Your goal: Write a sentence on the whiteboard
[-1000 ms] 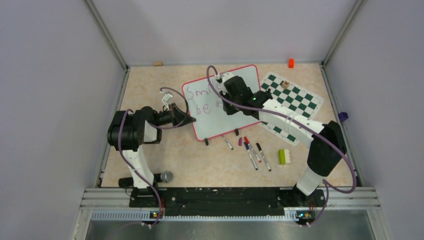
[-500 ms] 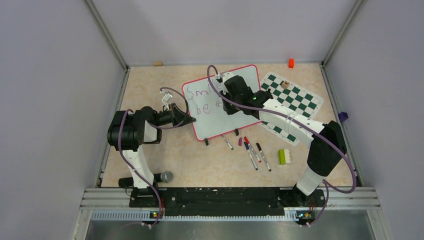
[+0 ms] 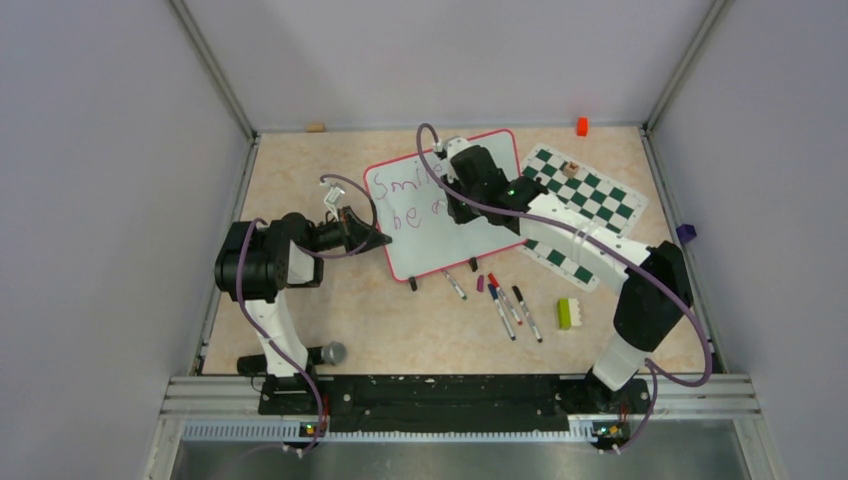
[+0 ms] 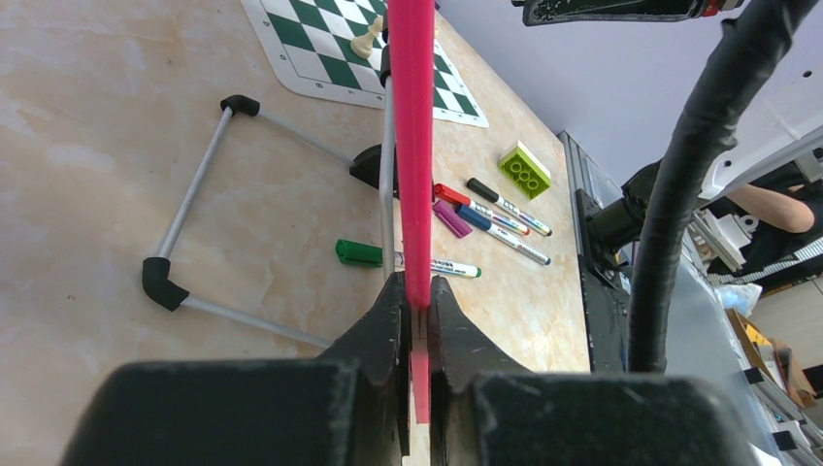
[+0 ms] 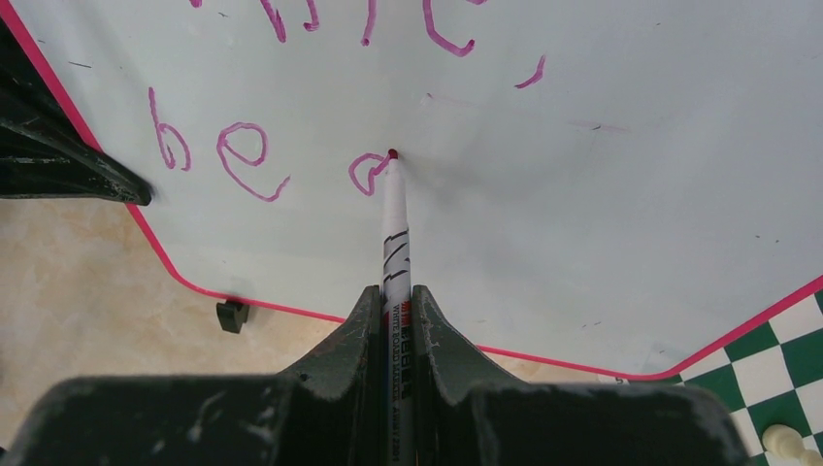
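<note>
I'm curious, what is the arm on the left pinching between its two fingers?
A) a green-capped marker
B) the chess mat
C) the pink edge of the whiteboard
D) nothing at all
C: the left wrist view shows the left gripper shut on the whiteboard at its red-pink rim, which runs edge-on between the two fingers. The right gripper holds the marker.
</note>
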`<state>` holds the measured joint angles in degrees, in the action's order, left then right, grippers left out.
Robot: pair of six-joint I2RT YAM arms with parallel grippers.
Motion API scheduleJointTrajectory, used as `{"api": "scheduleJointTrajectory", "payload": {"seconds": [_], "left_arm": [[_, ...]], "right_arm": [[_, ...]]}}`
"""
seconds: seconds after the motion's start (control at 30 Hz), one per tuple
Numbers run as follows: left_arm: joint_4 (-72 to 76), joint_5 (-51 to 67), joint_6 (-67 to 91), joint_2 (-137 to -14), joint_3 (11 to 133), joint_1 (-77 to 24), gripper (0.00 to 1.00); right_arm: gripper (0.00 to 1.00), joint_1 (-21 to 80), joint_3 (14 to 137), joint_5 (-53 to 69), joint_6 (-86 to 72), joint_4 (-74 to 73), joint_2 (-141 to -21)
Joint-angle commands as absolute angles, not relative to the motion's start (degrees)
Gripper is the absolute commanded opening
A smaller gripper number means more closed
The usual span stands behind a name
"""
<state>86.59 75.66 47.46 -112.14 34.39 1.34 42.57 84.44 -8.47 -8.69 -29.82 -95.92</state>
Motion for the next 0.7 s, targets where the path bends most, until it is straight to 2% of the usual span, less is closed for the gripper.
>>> {"api": "scheduleJointTrajectory", "payload": {"seconds": [0.0,0.67], "left_arm": [[92.7,80.4,45.0,-112.3,34.8,0.3,0.0],[92.7,80.4,45.0,-112.4,34.8,0.3,0.0]], "right_arm": [[0.0,41.5,86.1,-9.3,-8.7,-27.9,-96.7],[0.0,41.5,79.4,-3.5,-9.4,-29.2,-93.9]]}}
